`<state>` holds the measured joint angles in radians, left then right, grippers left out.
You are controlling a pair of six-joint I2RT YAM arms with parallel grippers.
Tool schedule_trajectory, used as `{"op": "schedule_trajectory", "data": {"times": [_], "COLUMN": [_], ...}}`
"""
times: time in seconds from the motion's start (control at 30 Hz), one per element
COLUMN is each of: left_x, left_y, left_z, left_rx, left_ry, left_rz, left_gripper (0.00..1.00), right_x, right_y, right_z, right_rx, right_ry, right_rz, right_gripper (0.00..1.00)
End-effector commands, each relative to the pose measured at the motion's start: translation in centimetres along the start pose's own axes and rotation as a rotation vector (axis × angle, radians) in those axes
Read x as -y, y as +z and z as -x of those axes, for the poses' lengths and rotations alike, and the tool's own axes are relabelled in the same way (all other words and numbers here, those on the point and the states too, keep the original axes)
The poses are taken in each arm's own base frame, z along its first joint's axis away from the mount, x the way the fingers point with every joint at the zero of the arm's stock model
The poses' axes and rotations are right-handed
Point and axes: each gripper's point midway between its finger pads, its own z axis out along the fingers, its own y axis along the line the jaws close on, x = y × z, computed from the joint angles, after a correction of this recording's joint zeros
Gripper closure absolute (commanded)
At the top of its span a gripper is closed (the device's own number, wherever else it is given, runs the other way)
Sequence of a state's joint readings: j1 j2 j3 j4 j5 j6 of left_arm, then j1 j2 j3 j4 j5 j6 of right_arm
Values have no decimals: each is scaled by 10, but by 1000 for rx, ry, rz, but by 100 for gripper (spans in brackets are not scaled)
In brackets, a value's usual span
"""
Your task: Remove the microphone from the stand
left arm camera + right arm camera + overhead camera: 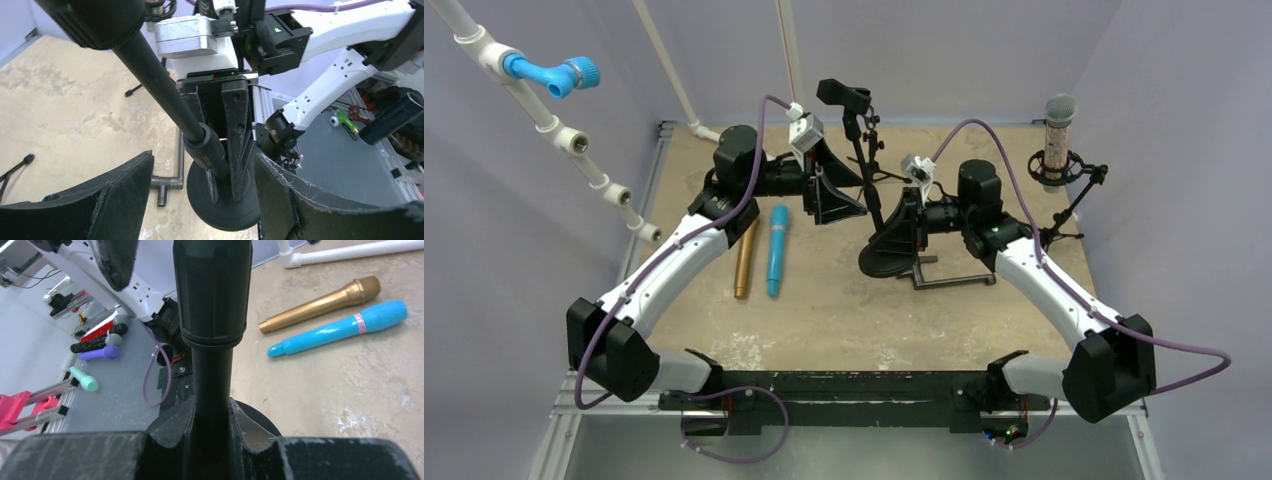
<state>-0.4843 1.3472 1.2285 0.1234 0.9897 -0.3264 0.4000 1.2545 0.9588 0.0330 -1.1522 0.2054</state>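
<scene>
The black stand [871, 185] rises on a thin pole from a round base [889, 262] at mid-table. A short, thick black microphone [844, 96] sits tilted at its top, and the pole's thick upper grip fills the upper left of the left wrist view [95, 22]. My left gripper [846, 186] is open just left of the pole, well below the microphone; in its own view [204, 157] the pole [160, 85] runs between the spread fingers untouched. My right gripper [902, 232] is shut on the pole just above the base, its fingers clamping it [212, 425].
A gold microphone [745, 258] and a blue one [777, 250] lie side by side left of the stand. A second stand with a grey-headed microphone [1059, 140] is at the back right. A dark pipe piece [954, 280] lies by the base. White pipes with a blue fitting [554, 75] cross the left.
</scene>
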Motion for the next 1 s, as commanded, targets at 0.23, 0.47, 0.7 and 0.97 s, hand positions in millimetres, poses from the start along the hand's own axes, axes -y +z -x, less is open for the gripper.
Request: {"op": "schedule_trajectory", "data": {"times": [0.23, 0.47, 0.7, 0.97], "left_x": [17, 14, 0, -53], "left_y": [15, 24, 31, 17], "left_z": [2, 0, -5, -12], "left_rx": [25, 33, 21, 24], "left_ry": [19, -23, -116, -489], "left_rz": [-171, -151, -20, 475], "left_gripper": [45, 66, 97, 72], "right_x": [-23, -9, 21, 55], "right_y": [-4, -3, -5, -10], "right_z": [18, 9, 16, 14], "right_rx": [38, 28, 34, 10], "right_ry": [-109, -115, -132, -117], "right_rz": [77, 14, -154, -318], "right_gripper": [100, 100, 100, 100]}}
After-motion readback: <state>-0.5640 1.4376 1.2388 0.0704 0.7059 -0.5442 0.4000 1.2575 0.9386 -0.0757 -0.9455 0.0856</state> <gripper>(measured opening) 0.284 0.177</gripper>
